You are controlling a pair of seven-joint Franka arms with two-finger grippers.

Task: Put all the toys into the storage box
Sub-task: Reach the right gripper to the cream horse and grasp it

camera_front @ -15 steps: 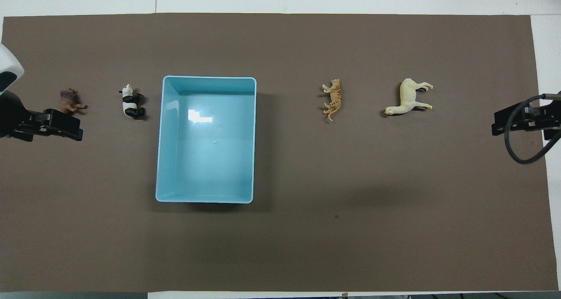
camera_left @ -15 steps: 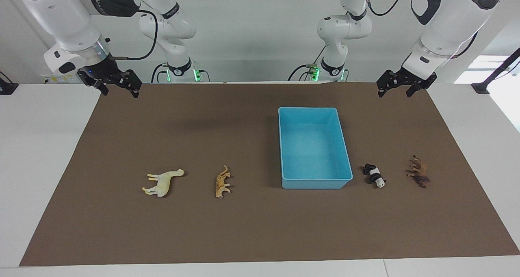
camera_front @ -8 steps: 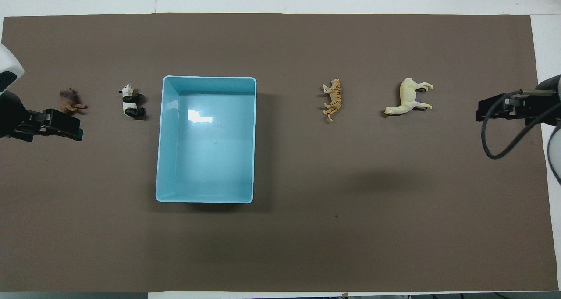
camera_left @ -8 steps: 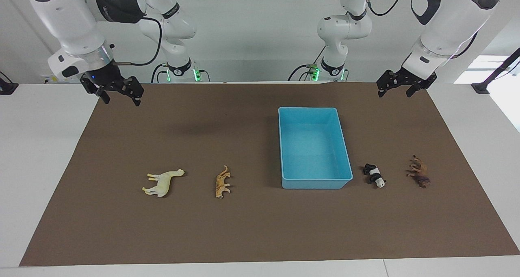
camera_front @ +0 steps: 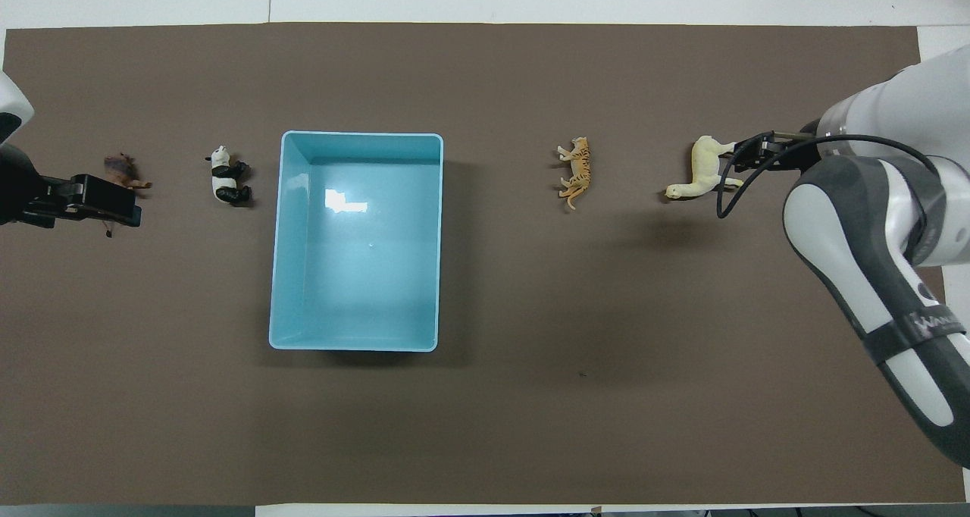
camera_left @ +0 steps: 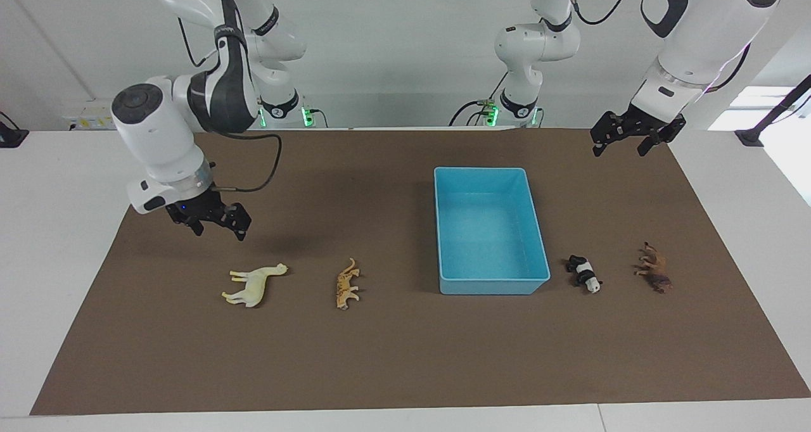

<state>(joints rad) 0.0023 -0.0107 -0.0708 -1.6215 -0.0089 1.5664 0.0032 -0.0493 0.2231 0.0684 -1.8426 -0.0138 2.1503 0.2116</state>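
The light blue storage box (camera_left: 491, 286) stands empty on the brown mat; it also shows in the overhead view (camera_front: 356, 274). The cream horse (camera_left: 253, 284) (camera_front: 708, 170) and the orange cat (camera_left: 346, 284) (camera_front: 576, 172) lie toward the right arm's end. The panda (camera_left: 584, 273) (camera_front: 226, 183) and the brown lion (camera_left: 654, 275) (camera_front: 121, 172) lie toward the left arm's end. My right gripper (camera_left: 218, 229) (camera_front: 746, 157) is open and empty, low over the mat at the horse's hind end, not touching it. My left gripper (camera_left: 619, 148) (camera_front: 114, 206) is open and empty, high over the lion's end of the mat.
The brown mat (camera_left: 405, 356) covers most of the white table (camera_left: 57, 229). The right arm's forearm (camera_front: 871, 274) reaches over the mat's end beside the horse. All four toys lie in a row level with the box's end farthest from the robots.
My right arm has swung out from its base and dropped low, so its gripper now hangs by the horse. My left gripper has barely moved. The toys and box have not moved.
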